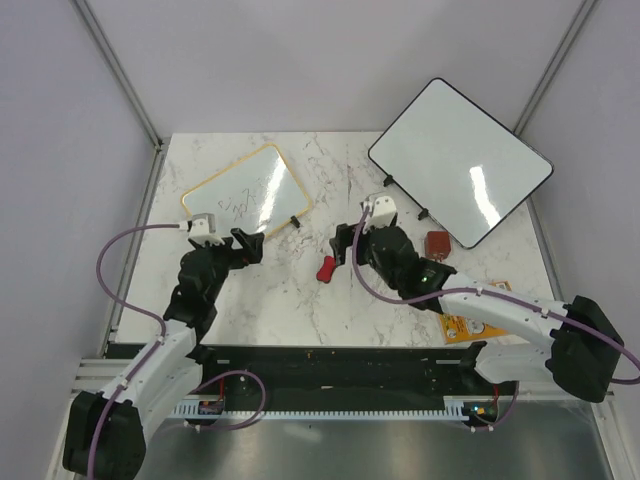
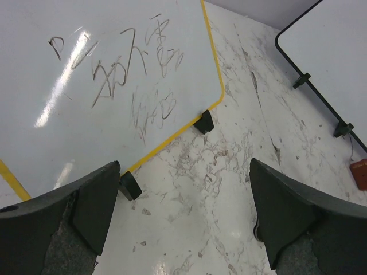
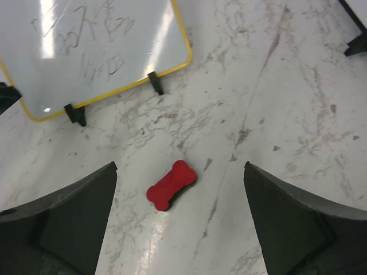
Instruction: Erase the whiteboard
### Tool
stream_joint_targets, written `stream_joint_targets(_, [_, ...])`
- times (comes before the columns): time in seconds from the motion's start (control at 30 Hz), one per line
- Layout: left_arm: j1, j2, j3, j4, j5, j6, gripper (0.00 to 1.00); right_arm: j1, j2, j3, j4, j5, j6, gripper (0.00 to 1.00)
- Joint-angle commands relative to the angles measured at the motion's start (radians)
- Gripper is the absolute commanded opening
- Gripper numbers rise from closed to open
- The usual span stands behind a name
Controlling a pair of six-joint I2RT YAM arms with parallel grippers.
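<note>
1. Whiteboard (image 1: 247, 193): scribbled, at the table's (image 1: 300, 310) far left.
2. Left gripper (image 2: 184, 172): fingers released, empty, beside the whiteboard's near edge.
3. Right gripper (image 3: 180, 171): fingers released, empty, above the red eraser (image 3: 171, 184).

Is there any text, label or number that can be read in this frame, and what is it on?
Nothing can be quoted.
yellow-framed whiteboard: faint handwritten pen strokes, not legible.
orange card: print too small to read.
black-framed whiteboard: blank.
</note>
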Motion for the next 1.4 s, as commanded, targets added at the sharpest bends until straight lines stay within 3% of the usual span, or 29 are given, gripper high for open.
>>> stream_joint_targets(0.0, [0.01,-0.047,-0.016,-0.041,0.005,-0.046,1.0,0.177,-0.006,-0.004,0.025,0.262,0.007,0.98])
stream_joint_targets(0.17, [0.033,-0.024,-0.007,-0.092,0.026,-0.047,1.0,0.199,0.11,0.071,-0.05,0.14,0.097,0.98])
stream_joint_targets(0.33, [0.045,0.093,0.05,-0.196,-0.023,-0.044,1.0,0.21,0.216,0.173,-0.233,0.265,0.362,0.98])
stream_joint_targets(0.53, [0.062,0.236,0.116,-0.241,-0.052,-0.069,0.99,0.213,0.337,0.26,-0.366,0.252,0.578,0.9])
stream_joint_targets(0.57, [0.068,0.243,0.125,-0.252,-0.052,-0.073,0.99,0.214,0.354,0.263,-0.382,0.25,0.599,0.87])
stream_joint_targets(0.6, [0.068,0.255,0.127,-0.252,-0.051,-0.075,0.99,0.214,0.36,0.261,-0.386,0.241,0.62,0.6])
stream_joint_targets(0.63, [0.071,0.256,0.127,-0.25,-0.051,-0.076,0.99,0.214,0.369,0.258,-0.387,0.233,0.643,0.52])
stream_joint_targets(0.8, [0.074,0.245,0.117,-0.247,-0.051,-0.079,0.99,0.214,0.446,0.255,-0.398,0.198,0.754,0.54])
stream_joint_targets(1.13, [0.077,0.239,0.11,-0.236,-0.045,-0.081,0.99,0.227,0.563,0.318,-0.392,0.19,0.749,0.61])
stream_joint_targets(1.37, [0.077,0.237,0.105,-0.232,-0.04,-0.083,0.99,0.224,0.541,0.333,-0.392,0.224,0.755,0.6])
